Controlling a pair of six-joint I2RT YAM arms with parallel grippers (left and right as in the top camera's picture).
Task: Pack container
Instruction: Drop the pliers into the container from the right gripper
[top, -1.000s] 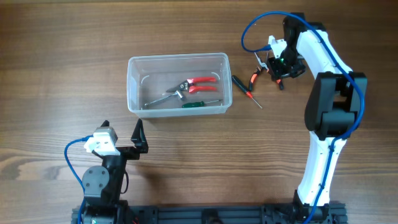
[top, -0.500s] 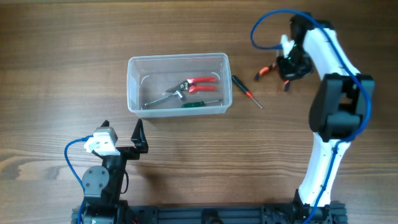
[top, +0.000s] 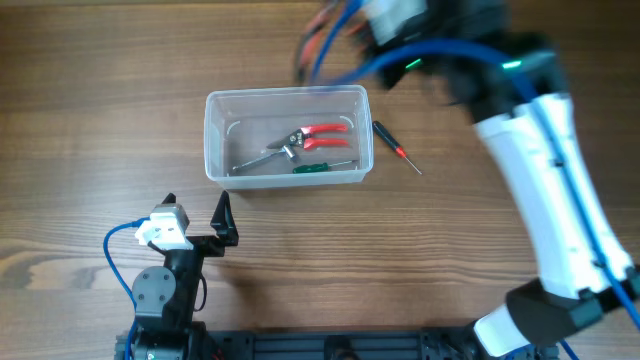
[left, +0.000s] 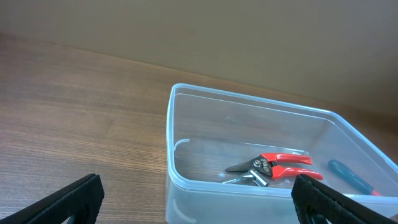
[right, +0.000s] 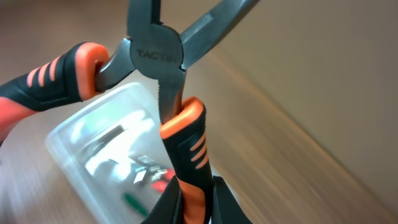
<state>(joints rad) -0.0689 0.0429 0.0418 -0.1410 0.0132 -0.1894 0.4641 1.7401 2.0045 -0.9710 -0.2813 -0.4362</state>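
The clear plastic container sits on the wooden table and holds red-handled pruners and a green-handled screwdriver. My right gripper is shut on one handle of orange-and-black pliers, held high above the container. In the overhead view the right gripper is blurred near the container's far right corner. My left gripper is open and empty in front of the container, which shows in the left wrist view between its fingers.
A black-and-red-handled screwdriver lies on the table just right of the container. The right arm reaches over the right side of the table. The pruners also show in the left wrist view.
The right arm lifted the pliers off the table right of the container and swung up and left, over the container's far right corner. The left arm has not moved.
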